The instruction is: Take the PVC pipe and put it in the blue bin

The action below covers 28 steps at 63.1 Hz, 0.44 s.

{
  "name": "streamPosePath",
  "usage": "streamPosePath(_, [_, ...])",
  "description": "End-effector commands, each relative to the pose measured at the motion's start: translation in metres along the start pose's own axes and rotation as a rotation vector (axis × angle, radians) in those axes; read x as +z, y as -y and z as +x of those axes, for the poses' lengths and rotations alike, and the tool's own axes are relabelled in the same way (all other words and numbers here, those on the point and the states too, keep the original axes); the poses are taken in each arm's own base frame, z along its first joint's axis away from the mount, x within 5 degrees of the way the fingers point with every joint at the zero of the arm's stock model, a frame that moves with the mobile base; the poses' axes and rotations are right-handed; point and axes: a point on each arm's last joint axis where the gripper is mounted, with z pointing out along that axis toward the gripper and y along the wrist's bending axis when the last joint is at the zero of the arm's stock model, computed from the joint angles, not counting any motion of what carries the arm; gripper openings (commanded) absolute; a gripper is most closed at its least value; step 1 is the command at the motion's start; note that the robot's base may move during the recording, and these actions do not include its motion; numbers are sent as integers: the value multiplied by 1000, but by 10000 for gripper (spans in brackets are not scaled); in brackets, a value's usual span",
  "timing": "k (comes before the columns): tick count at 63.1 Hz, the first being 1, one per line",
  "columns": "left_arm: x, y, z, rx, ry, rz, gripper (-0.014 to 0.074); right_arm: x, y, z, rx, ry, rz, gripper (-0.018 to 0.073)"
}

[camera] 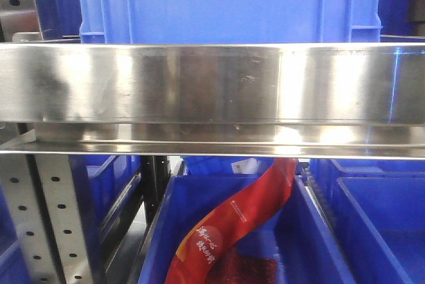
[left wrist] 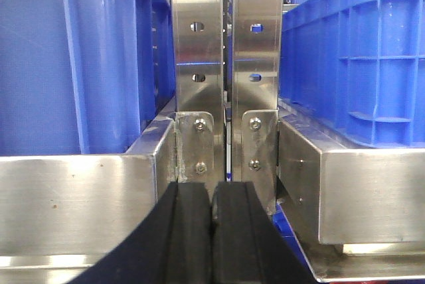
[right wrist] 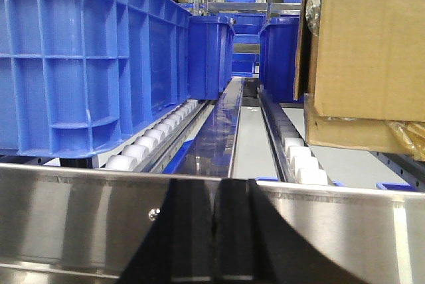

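No PVC pipe shows in any view. A blue bin [camera: 226,5] stands on the steel shelf rail [camera: 212,85] in the front view; another blue bin [camera: 265,231] below it holds a red printed bag [camera: 239,221]. In the left wrist view my left gripper [left wrist: 212,194] is shut with nothing between its black fingers, facing two steel uprights [left wrist: 226,65] between blue bins [left wrist: 73,58]. In the right wrist view my right gripper [right wrist: 216,191] is shut and empty, just in front of a steel rail [right wrist: 80,214], beside a large blue bin [right wrist: 86,58].
A cardboard box [right wrist: 365,52] stands on the roller lane [right wrist: 295,154] at the right. More blue bins [right wrist: 209,55] line the shelf farther back. A perforated steel post [camera: 46,217] stands at lower left in the front view. Another blue bin [left wrist: 358,52] sits right of the uprights.
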Motion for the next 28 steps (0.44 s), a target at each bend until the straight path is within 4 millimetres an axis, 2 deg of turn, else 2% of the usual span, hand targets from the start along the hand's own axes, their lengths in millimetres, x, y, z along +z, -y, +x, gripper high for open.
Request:
streamPosePath(1, [-1,0,-3,-11,27,-3,-111,0,0,-2,-6,24,6,-168])
streamPosePath(28, [-1,0,-3,-11,27,-3,-111,0,0,-2,-6,24,6,-168])
